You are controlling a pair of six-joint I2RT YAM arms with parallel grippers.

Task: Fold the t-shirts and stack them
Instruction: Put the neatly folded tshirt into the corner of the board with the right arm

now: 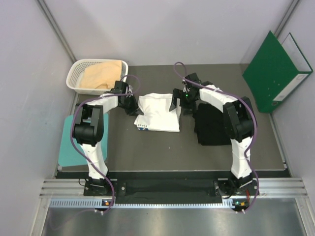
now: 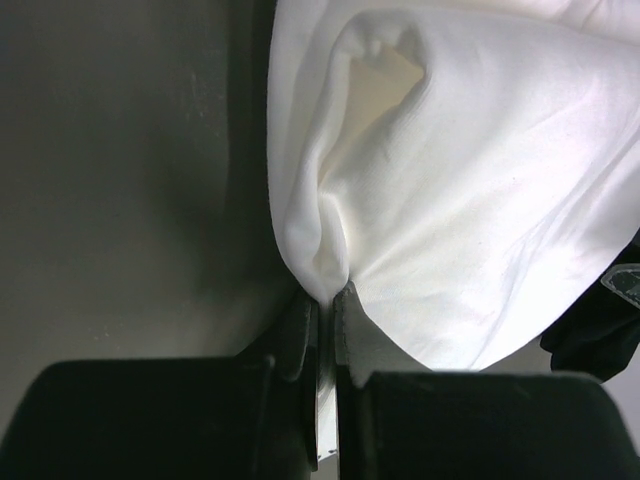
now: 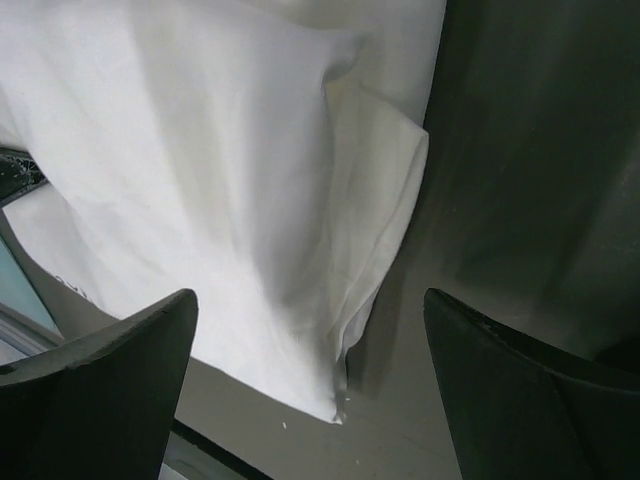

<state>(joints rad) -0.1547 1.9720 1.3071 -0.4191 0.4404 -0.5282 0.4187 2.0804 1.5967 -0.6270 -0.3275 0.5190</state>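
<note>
3 t-shirts are showing: 1 white t-shirt (image 1: 158, 114), 1 black t-shirt (image 1: 210, 127), 1 tan-peach t-shirt (image 1: 101, 76) | 1 white basket (image 1: 75, 77) is sitting | 1 green binder (image 1: 273, 73) is standing | 1 teal board (image 1: 68, 147) is lying | 2 arms are reaching: left arm (image 1: 91, 125), right arm (image 1: 235, 120)

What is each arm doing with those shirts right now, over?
Left tool shut on white t-shirt edge. Right tool open, over its other edge. Black t-shirt beside it, tan t-shirt in basket. Nothing in the way.
</note>
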